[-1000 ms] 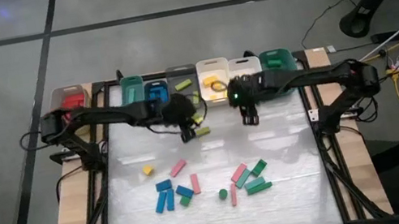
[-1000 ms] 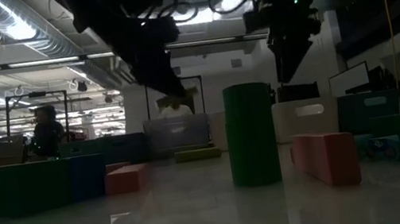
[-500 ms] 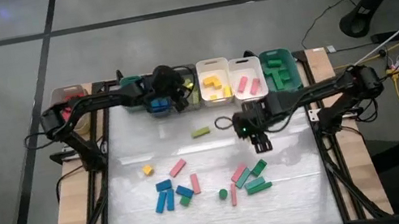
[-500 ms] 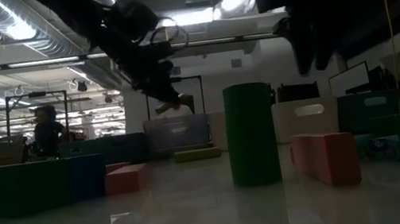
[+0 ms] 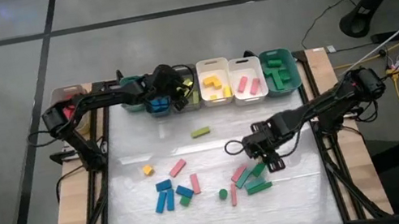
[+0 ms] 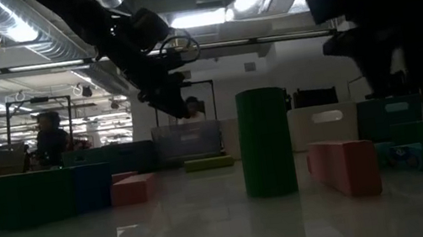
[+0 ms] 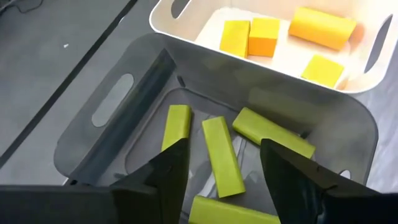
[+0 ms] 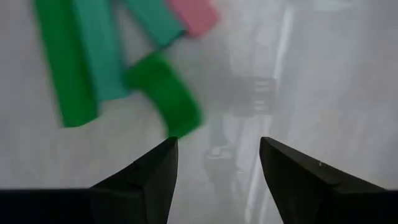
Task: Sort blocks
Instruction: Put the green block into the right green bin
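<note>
My left gripper [image 5: 182, 96] hovers open over the grey bin [image 7: 124, 112] at the table's far edge. Several lime blocks [image 7: 221, 163] lie flat on that bin's floor below the fingers [image 7: 168, 168]. My right gripper [image 5: 271, 160] points down, open, just right of a cluster of green [image 5: 257, 169], teal [image 5: 258, 186] and pink blocks [image 5: 239, 175] lying on the table. In the right wrist view these blocks [image 8: 165, 93] show blurred beyond the open gripper [image 8: 217, 146], with nothing between the fingers. A single lime block [image 5: 200, 131] lies mid-table.
A row of bins lines the far edge, among them a white bin of yellow blocks [image 5: 215, 84], a white bin of pink blocks [image 5: 248, 83] and a green bin [image 5: 279, 71]. Blue [image 5: 165, 194], pink [image 5: 178, 168] and yellow [image 5: 147, 170] blocks lie left of centre. A green cylinder [image 6: 265, 140] stands upright.
My left gripper has gone toward the far edge, over the grey bin, then opened and let go of a lime block there. My right gripper has travelled from the bins toward the near edge and down, still moving beside the green and pink cluster, open throughout.
</note>
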You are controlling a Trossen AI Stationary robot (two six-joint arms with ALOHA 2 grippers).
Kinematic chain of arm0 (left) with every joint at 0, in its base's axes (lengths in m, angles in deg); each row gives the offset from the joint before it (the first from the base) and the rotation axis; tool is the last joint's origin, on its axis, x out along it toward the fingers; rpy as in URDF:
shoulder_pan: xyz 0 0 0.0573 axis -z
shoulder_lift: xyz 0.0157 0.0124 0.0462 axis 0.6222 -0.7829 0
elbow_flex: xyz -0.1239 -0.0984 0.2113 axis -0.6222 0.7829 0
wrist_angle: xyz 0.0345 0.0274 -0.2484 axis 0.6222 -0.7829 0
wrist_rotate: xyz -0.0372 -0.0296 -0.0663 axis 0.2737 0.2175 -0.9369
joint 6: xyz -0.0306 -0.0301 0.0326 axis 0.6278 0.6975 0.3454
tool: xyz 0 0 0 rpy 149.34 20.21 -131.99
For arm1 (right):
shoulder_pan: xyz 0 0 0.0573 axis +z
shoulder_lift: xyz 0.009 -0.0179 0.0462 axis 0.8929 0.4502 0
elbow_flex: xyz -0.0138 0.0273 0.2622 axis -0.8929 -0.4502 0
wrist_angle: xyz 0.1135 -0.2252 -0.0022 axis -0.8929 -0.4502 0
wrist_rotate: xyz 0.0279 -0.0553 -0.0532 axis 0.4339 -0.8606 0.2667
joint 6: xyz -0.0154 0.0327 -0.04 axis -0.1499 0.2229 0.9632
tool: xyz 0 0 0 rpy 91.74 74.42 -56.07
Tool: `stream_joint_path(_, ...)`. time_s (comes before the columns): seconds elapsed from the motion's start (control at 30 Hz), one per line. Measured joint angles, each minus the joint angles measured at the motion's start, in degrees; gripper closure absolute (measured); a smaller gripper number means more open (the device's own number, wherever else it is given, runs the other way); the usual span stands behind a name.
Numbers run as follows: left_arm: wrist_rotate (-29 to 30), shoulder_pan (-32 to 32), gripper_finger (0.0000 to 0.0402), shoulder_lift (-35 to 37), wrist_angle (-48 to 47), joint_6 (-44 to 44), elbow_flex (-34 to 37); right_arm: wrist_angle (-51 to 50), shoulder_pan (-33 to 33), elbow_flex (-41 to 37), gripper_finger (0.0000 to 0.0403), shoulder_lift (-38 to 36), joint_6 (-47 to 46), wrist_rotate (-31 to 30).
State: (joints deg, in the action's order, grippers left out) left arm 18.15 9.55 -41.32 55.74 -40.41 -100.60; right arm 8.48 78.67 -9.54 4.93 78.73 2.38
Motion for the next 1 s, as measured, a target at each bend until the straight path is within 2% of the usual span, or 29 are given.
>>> stream_joint_path(0.3,-0.01,0.17,0.0219,0.02,-0.02,2.51,0.0,10.13,4.2,-5.2,0.0176,0.0,0.27,0.72)
stream_joint_path(1.0,-0.02,1.87,0.0219,0.11,-0.04,2.01,0.02,22.2,4.06,-14.35,0.0181,0.0,0.49,-1.69)
